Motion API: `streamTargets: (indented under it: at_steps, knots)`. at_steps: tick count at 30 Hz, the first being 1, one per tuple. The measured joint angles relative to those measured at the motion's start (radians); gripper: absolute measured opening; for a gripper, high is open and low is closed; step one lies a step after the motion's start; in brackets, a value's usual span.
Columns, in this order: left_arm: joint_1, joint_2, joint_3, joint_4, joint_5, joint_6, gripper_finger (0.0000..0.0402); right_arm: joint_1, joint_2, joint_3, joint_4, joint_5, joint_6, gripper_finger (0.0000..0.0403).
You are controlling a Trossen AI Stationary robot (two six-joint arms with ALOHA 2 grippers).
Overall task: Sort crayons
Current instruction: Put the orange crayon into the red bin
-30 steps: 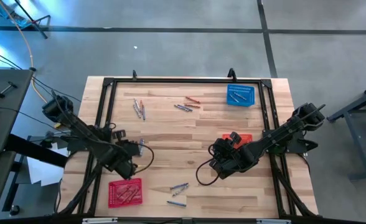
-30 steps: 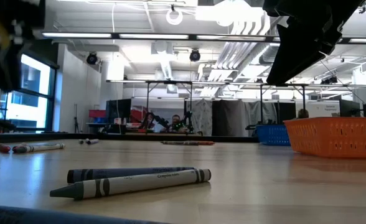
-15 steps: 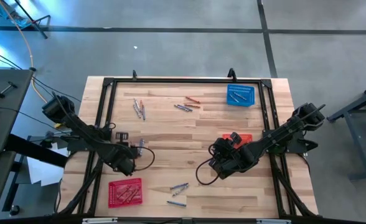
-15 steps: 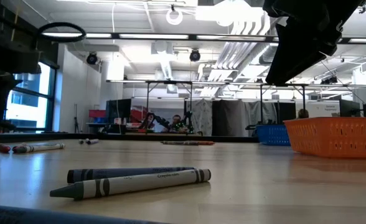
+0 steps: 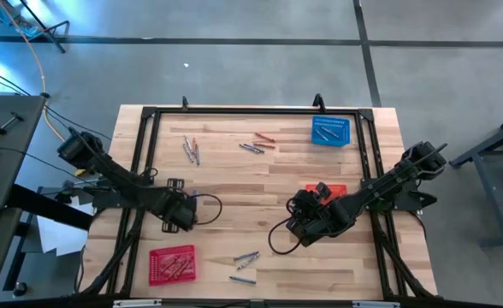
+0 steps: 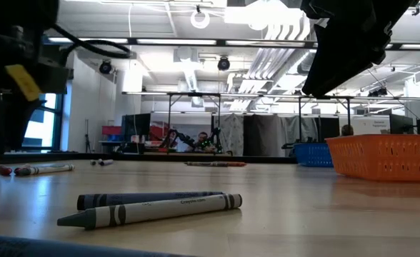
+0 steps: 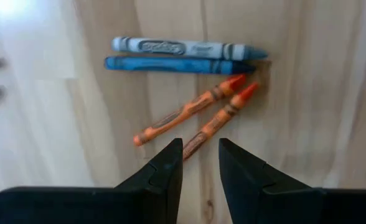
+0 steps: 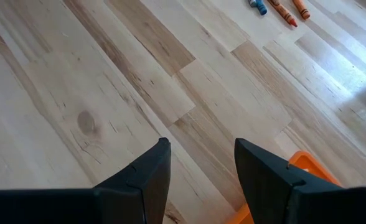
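Several crayons lie flat on the wooden table in groups: grey and orange ones far left (image 5: 192,150), a group at the far middle (image 5: 257,143), and grey-blue ones near the front edge (image 5: 245,258). The left wrist view shows a grey-blue crayon (image 7: 189,48), a blue one (image 7: 177,64) and two orange ones (image 7: 198,115) beyond my left gripper (image 7: 200,171), which is open and empty. It hangs over the table's left half (image 5: 183,214). My right gripper (image 5: 292,231) is open and empty over bare wood (image 8: 198,168), right of the middle.
A red basket (image 5: 173,263) holding red crayons stands at the front left. A blue basket (image 5: 330,130) with crayons stands at the far right. An orange basket (image 5: 324,190) sits under my right arm. Two crayons (image 6: 153,205) lie close to the low camera.
My left gripper has moved down toward the table, turning as it went. My right arm has stayed still, and the crayons have not moved.
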Motion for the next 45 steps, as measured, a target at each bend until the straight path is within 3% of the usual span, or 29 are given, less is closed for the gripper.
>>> streamTargets:
  at_steps: [22,32,40,45]
  knots:
    - [0.269,0.000,-0.045,0.040,0.231,0.175,0.0090,0.001,0.000,0.000,-0.001,0.000,-0.003,0.0172]
    - [0.329,0.001,-0.112,0.087,0.246,0.142,0.0090,0.023,0.000,0.000,0.000,0.003,0.000,0.0172]
    - [0.326,0.001,-0.113,0.111,0.263,-0.129,0.0080,0.027,0.000,0.000,0.004,0.003,-0.001,0.0172]
    - [0.299,0.001,-0.111,0.118,0.258,-0.241,0.0016,0.027,0.000,0.000,0.004,0.003,0.000,0.0172]
